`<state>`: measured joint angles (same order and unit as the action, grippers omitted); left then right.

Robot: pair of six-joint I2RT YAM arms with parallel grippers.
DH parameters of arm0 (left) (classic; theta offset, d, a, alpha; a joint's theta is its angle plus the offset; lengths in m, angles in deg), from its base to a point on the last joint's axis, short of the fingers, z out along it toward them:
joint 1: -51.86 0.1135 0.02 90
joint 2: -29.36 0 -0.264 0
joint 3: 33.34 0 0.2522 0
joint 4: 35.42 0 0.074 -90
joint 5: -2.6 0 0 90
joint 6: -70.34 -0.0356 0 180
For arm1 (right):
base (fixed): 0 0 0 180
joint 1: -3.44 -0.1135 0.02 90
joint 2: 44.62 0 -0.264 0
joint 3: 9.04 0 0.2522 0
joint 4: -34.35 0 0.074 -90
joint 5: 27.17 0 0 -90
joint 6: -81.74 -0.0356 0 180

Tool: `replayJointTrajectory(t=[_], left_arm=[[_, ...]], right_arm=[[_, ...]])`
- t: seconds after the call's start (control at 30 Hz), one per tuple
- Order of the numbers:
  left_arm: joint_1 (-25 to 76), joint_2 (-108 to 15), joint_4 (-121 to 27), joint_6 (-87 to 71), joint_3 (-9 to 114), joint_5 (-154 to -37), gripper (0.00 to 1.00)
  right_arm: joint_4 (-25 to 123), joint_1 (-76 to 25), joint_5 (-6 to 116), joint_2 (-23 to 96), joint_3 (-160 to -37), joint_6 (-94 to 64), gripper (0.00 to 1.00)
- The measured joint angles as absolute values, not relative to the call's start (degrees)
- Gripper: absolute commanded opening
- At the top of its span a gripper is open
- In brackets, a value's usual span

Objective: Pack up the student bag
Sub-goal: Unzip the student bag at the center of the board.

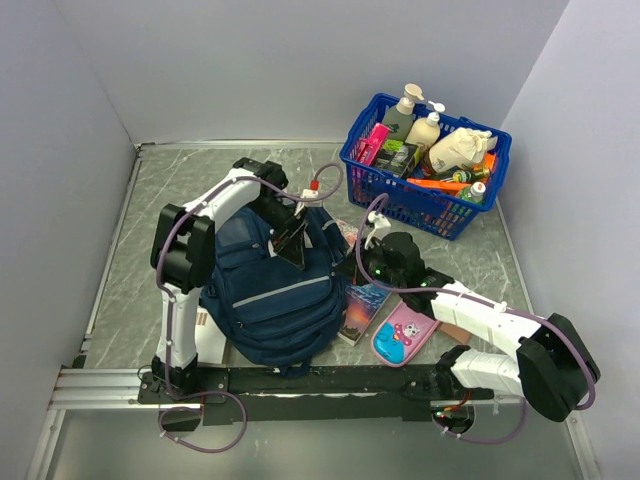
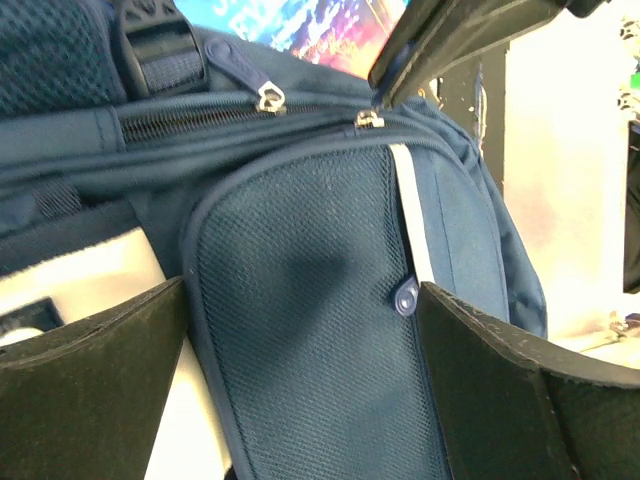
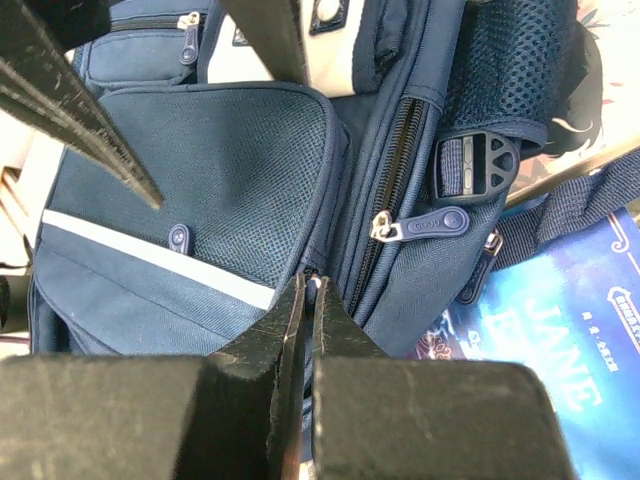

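The student bag (image 1: 270, 290), a navy backpack, lies front up in the middle of the table. My left gripper (image 1: 292, 238) hovers over its upper part, open, with one finger on either side of the mesh front pocket (image 2: 300, 330) and nothing gripped. At the bag's right edge my right gripper (image 1: 362, 262) is shut, its tips (image 3: 312, 285) pinching a small zipper pull (image 2: 370, 120) at the pocket's seam. A second zipper pull (image 3: 430, 224) lies free on the main zip beside it. The zips in view are closed.
A blue plastic basket (image 1: 400, 208) full of bottles and packets stands at the back right. A book (image 1: 365, 305) with a colourful cover and a pink pencil case (image 1: 403, 332) lie right of the bag, under my right arm. Walls close in on both sides.
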<state>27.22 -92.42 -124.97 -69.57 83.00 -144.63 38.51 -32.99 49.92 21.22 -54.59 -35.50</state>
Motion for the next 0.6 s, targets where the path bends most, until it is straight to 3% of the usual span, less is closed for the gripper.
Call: replayJointTrajectory(t=[0.13,0.2,0.3,0.33,0.37,0.6], left_arm=[[26.7,-92.4,-122.1,-68.3,82.8,-144.8,0.7],[26.0,-92.4,-120.6,-68.6,81.8,-144.3,0.63],[24.6,-92.3,-117.5,-69.9,79.4,-142.3,0.35],[24.2,-92.3,-116.5,-69.9,78.6,-141.6,0.12],[23.9,-92.1,-115.1,-69.8,77.8,-141.0,0.01],[23.5,-91.9,-113.5,-64.8,79.4,-138.7,0.01]], right_arm=[[37.9,-33.5,50.1,21.2,-54.5,-35.5,0.0],[37.9,-33.6,50.1,21.2,-54.5,-35.6,0.0],[38.8,-34.0,49.7,21.2,-54.4,-35.6,0.0],[39.3,-34.2,49.4,21.2,-54.3,-35.6,0.0],[40.2,-34.3,48.9,21.2,-54.3,-35.6,0.0],[41.3,-34.6,49.4,21.2,-54.2,-35.5,0.0]])
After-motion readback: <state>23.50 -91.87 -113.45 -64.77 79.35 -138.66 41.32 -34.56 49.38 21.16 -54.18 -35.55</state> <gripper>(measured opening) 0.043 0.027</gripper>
